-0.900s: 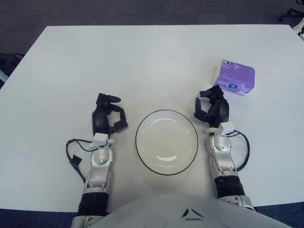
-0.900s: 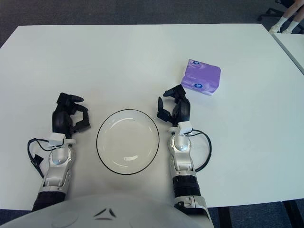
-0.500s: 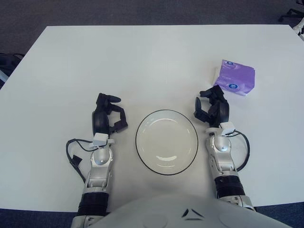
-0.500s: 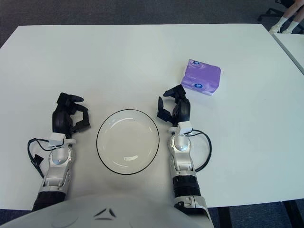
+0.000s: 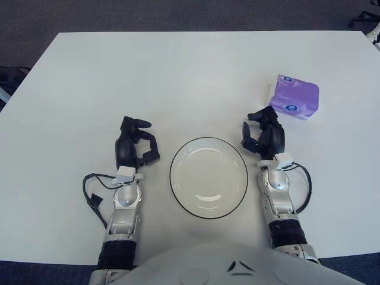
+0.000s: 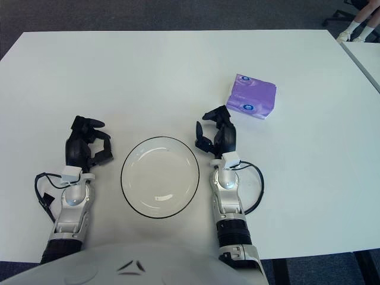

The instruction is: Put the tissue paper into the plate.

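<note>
A purple pack of tissue paper (image 5: 293,104) lies on the white table (image 5: 178,77) at the right, slightly beyond my right hand. A white plate with a dark rim (image 5: 208,177) sits near the front edge, between my two hands, with nothing in it. My right hand (image 5: 262,134) is just right of the plate, its fingers loosely curled and holding nothing, a short gap short of the tissue pack. My left hand (image 5: 135,144) shows left of the plate, fingers relaxed and holding nothing.
Black cables loop beside both forearms, at the left (image 5: 93,191) and at the right (image 5: 301,185). The far table edge meets dark carpet (image 5: 178,15). A second table's corner (image 6: 365,56) shows at the far right.
My right hand has shifted very slightly to the left. The tissue pack, the plate and my left hand have not moved.
</note>
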`<control>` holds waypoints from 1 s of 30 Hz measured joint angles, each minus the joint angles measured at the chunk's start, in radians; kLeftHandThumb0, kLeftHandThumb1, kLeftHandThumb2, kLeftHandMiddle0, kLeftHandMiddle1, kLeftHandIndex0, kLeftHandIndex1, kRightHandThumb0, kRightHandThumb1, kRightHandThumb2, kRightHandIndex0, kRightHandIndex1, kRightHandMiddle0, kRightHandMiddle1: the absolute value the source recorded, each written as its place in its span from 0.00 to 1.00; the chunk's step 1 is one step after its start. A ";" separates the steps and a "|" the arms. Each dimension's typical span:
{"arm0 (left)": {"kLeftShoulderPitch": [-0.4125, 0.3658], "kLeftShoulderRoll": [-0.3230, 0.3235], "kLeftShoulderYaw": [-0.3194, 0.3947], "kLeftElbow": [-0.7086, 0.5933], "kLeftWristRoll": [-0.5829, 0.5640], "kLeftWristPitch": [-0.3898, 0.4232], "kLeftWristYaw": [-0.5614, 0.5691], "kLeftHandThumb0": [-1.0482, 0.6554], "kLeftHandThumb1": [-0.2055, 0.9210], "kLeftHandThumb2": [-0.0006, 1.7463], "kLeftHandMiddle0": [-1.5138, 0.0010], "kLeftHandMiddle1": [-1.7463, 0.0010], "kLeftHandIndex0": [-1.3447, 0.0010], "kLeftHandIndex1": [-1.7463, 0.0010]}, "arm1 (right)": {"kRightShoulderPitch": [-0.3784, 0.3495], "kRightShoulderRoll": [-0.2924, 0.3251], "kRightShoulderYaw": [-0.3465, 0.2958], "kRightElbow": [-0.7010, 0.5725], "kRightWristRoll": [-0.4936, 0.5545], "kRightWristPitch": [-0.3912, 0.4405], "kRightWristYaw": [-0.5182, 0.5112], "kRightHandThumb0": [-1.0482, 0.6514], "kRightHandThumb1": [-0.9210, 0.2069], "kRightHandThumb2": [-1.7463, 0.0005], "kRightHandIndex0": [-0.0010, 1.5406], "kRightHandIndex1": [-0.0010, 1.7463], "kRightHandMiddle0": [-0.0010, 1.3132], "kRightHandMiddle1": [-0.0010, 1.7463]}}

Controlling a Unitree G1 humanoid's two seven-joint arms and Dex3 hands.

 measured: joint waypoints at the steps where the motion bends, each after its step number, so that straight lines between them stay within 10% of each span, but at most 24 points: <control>1: -0.001 -0.001 -0.001 0.000 0.000 0.000 0.000 0.61 0.47 0.75 0.56 0.05 0.73 0.00 | 0.004 -0.019 0.012 -0.007 -0.010 -0.010 0.023 0.25 0.13 0.55 0.06 0.60 0.07 0.84; 7: -0.003 -0.002 -0.001 0.000 0.000 0.002 -0.001 0.61 0.47 0.74 0.56 0.05 0.74 0.00 | 0.014 -0.151 0.047 -0.026 -0.155 -0.076 0.066 0.04 0.07 0.67 0.01 0.12 0.01 0.26; 10: -0.003 -0.002 0.001 0.000 0.001 0.002 0.000 0.61 0.48 0.74 0.57 0.05 0.74 0.00 | 0.034 -0.221 0.045 -0.034 -0.215 -0.085 0.065 0.01 0.03 0.72 0.00 0.04 0.00 0.09; 30: -0.009 -0.007 0.007 0.002 0.002 0.002 0.001 0.61 0.45 0.76 0.56 0.04 0.72 0.00 | 0.061 -0.482 -0.025 -0.136 -0.250 0.013 0.186 0.00 0.03 0.81 0.00 0.00 0.00 0.00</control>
